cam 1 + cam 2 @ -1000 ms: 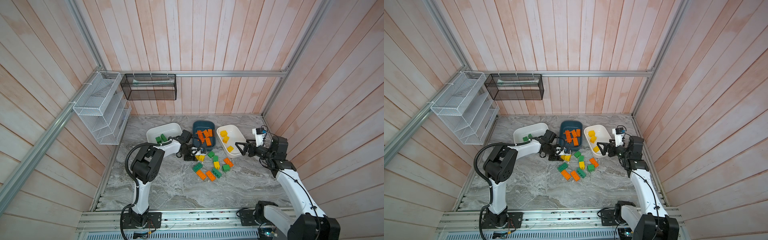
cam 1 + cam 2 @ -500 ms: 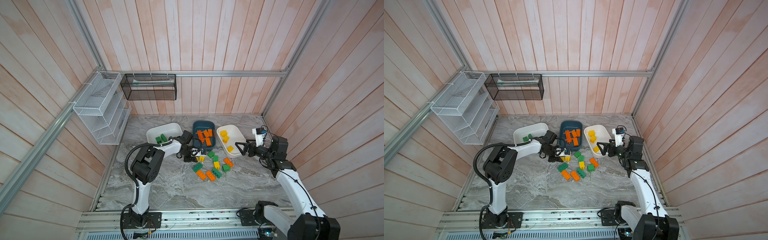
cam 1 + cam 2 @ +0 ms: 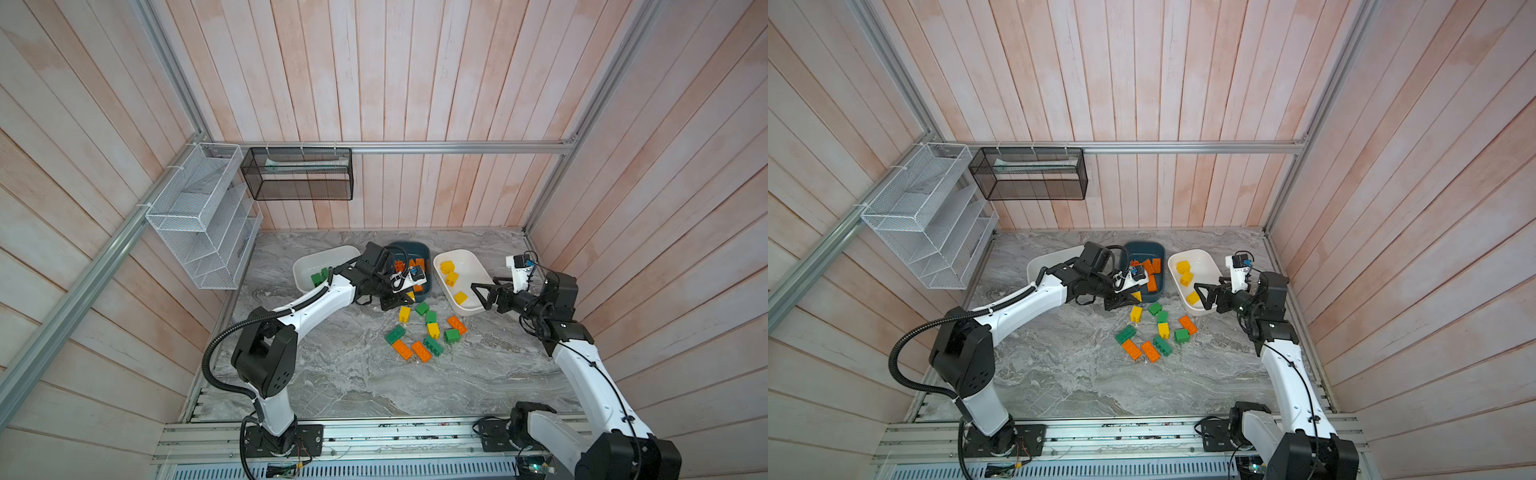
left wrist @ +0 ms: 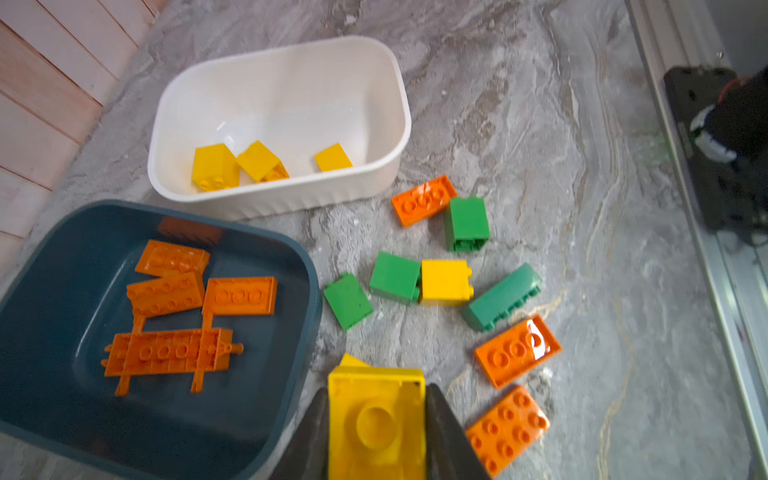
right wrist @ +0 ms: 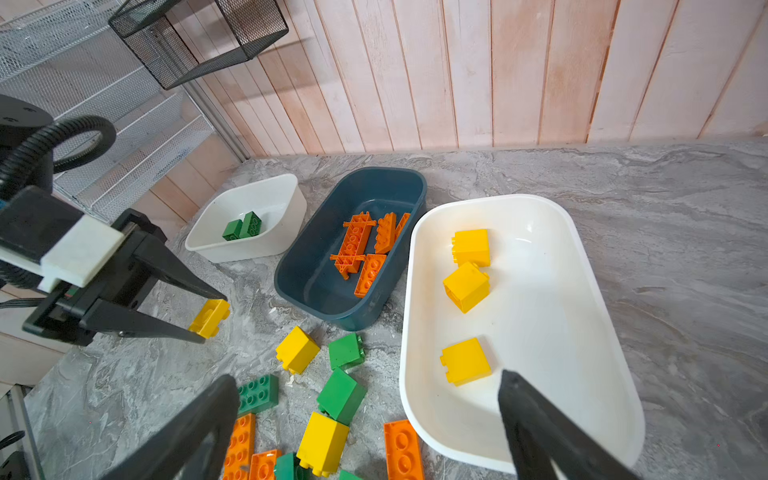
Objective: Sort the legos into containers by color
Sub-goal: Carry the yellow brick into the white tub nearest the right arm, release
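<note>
My left gripper [image 4: 377,388] is shut on a yellow lego [image 4: 376,424], well above the table just in front of the dark teal container [image 3: 415,247]; both top views show the grip [image 3: 1129,297]. Several orange legos [image 5: 361,245] lie in that container. The left white container [image 5: 286,195] holds two green legos [image 5: 243,226]. The right white container [image 5: 582,291] holds three yellow legos [image 5: 467,286]. Loose orange, yellow and green legos [image 3: 428,332] lie scattered on the table. My right gripper [image 5: 365,380] hangs open over the right container's near end [image 3: 478,296].
The marble table [image 3: 353,374] is walled by wooden planks. A white wire mesh rack [image 3: 199,216] hangs on the left wall and a black mesh basket [image 3: 297,174] on the back wall. An aluminium rail [image 3: 374,432] runs along the front edge.
The left gripper has closed on the yellow lego and shifted a little toward the teal container. The right arm has not moved.
</note>
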`<state>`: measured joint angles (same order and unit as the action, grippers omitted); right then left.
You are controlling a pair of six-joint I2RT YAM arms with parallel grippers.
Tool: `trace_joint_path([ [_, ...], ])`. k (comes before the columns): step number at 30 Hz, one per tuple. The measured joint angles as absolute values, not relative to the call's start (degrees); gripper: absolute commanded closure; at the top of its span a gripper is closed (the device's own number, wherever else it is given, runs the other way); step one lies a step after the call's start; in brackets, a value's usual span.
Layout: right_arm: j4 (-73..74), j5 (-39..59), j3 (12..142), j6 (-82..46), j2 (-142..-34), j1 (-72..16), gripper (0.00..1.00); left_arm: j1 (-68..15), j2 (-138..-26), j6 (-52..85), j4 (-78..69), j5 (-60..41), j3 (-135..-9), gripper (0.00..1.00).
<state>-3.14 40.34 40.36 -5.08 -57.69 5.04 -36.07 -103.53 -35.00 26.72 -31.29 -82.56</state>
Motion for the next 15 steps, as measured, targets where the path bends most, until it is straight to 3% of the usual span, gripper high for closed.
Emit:
trace_joint_path([
  [15,-3.0,31.8,40.4,-5.6,-55.2,5.6,0.02,-44.9,-128.9,-10.2,12.3,-25.5,-107.6,0.71],
])
